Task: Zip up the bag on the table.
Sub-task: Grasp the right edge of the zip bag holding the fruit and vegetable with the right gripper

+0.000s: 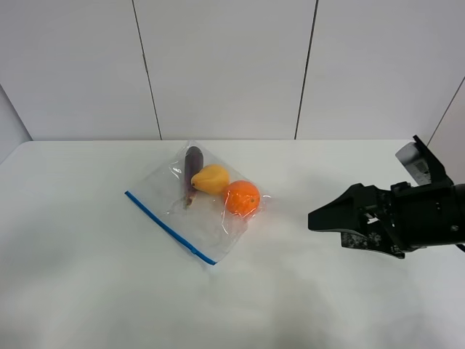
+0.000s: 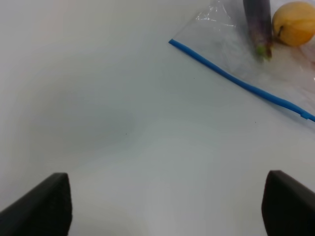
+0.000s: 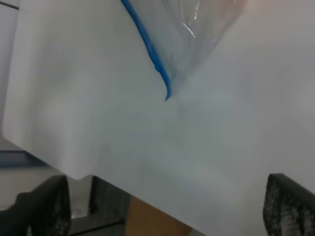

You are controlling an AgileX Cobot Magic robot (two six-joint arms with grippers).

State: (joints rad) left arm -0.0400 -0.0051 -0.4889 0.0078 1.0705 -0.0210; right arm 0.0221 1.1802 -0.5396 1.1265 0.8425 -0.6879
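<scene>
The clear crinkly bag [image 1: 190, 211] lies flat on the white table [image 1: 87, 291], a little left of centre. Its blue zip strip [image 1: 168, 227] runs along the front-left edge. An orange [image 1: 241, 198], a yellow fruit [image 1: 211, 179] and a dark purple fruit [image 1: 192, 171] lie inside. My right gripper [image 1: 320, 218] hovers well to the right of the bag, open and empty, and also shows in the right wrist view [image 3: 165, 206]. My left gripper [image 2: 165, 206] is open and empty, some way short of the strip [image 2: 236, 81]. The left arm is out of the exterior high view.
The right wrist view shows one end of the zip strip [image 3: 147, 49] and the table's edge [image 3: 74, 167] with floor beyond it. White wall panels [image 1: 225, 65] stand behind the table.
</scene>
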